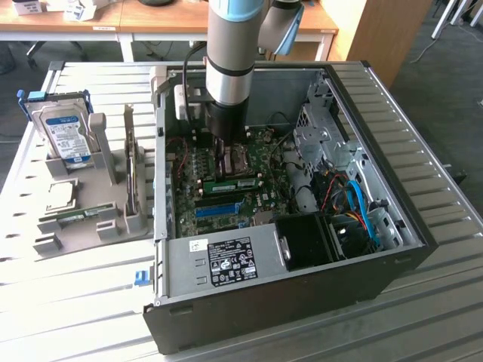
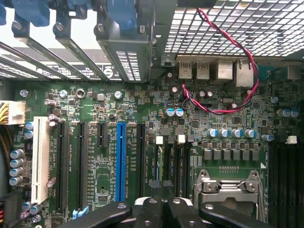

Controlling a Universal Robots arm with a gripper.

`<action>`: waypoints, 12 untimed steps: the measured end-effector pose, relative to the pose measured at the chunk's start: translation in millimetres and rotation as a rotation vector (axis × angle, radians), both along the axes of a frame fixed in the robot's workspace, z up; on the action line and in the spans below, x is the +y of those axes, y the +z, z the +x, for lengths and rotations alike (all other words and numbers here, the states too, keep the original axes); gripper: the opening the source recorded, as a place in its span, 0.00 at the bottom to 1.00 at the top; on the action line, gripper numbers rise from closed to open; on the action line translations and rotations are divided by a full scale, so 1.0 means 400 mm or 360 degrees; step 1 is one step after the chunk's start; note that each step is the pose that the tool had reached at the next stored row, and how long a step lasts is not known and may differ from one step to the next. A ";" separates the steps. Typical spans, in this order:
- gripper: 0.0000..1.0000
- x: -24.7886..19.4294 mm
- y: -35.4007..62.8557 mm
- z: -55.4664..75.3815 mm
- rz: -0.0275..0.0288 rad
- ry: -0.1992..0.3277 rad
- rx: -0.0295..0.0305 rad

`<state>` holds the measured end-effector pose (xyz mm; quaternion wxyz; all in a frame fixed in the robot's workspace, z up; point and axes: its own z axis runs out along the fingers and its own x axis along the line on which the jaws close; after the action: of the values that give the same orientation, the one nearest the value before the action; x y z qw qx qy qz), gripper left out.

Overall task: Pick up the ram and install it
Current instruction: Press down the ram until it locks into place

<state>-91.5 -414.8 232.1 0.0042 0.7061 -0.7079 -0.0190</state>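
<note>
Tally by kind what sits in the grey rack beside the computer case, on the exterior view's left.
Hard drive: 1
Green memory stick: 1
Square chip: 1
Upright card: 1
Total: 4

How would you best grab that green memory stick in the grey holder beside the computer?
Probably from above, pinching the middle of its long edge across the thin faces: the memory stick seems to sit between the grey holder's posts, which crowd its ends.

arm vertical, gripper (image 2: 164,209) closed
</note>
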 end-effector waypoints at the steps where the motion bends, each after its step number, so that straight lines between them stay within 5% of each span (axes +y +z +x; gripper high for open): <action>1: 0.11 0.000 -0.001 0.000 0.00000 0.0000 0.00000; 12: 0.11 0.000 -0.006 0.000 -0.00003 0.0000 0.00003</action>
<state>-91.5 -414.8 229.5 0.0044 0.7061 -0.7079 -0.0190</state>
